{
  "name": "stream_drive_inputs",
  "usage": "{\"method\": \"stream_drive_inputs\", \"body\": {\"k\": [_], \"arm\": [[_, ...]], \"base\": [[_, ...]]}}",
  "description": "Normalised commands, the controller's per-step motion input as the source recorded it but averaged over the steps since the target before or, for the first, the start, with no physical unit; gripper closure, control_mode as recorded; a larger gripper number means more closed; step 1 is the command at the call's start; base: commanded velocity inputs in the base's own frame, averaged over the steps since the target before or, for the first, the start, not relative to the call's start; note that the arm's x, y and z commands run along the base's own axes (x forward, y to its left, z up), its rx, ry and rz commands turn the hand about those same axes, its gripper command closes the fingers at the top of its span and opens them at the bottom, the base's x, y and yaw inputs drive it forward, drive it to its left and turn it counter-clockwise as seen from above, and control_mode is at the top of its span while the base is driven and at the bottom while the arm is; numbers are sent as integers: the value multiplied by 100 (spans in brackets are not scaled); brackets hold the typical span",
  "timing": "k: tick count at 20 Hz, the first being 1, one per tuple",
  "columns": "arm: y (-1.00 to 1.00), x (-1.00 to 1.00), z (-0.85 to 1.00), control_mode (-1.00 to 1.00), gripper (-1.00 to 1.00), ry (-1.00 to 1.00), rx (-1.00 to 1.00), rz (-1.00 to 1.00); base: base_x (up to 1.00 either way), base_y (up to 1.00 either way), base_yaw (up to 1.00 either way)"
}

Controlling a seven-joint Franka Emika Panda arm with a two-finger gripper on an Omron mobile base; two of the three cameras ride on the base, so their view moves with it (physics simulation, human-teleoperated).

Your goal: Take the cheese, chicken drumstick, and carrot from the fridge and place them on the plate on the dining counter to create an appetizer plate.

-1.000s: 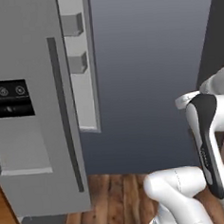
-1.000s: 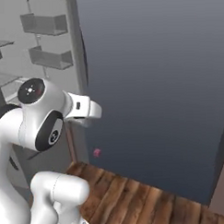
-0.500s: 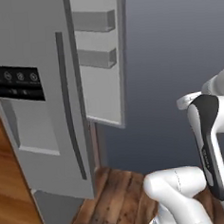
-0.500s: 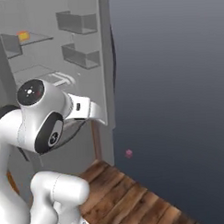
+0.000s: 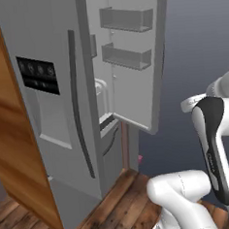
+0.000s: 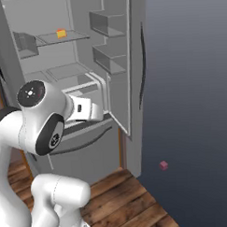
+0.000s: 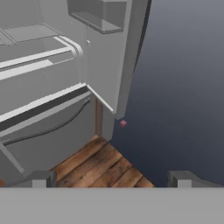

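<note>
The fridge (image 6: 136, 63) stands with its right door swung open, and its grey shelves and door bins (image 6: 106, 22) show. The cheese (image 6: 61, 33), a small orange-yellow block with a red side, sits on an upper glass shelf. In the left base view the fridge (image 5: 58, 116) shows its open left door with a dark vertical handle (image 5: 78, 104). My gripper (image 7: 111, 180) is open and holds nothing, and it points at the fridge's lower drawers (image 7: 39, 105) and the floor. The chicken drumstick, carrot, plate and dining counter are out of view.
A wooden panel (image 5: 11, 144) flanks the fridge's left side. Wood flooring (image 7: 100, 164) lies in front of the fridge. A small pink cube (image 6: 163, 165) hangs by the open door's far side, seen also as the cube (image 7: 123, 124). My white arm (image 6: 41, 123) fills the near left.
The whole picture has shifted, so the base has moved. The fridge now sits further right, and its open inside with the cheese has come into view. The gripper stays open.
</note>
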Motion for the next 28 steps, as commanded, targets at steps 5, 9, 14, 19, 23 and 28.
{"method": "stream_drive_inputs", "body": {"k": [5,9,14,19,23,28], "arm": [[0,0,0,100,-100,0,0,0],[0,0,0,100,-100,0,0,0],[0,0,0,100,-100,0,0,0],[0,0,0,100,-100,0,0,0],[0,0,0,100,-100,0,0,0],[0,0,0,100,-100,0,0,0]], "base": [[21,-55,47],[23,-57,48],[25,-57,48],[24,-54,47],[22,-47,47],[16,-15,43]]}}
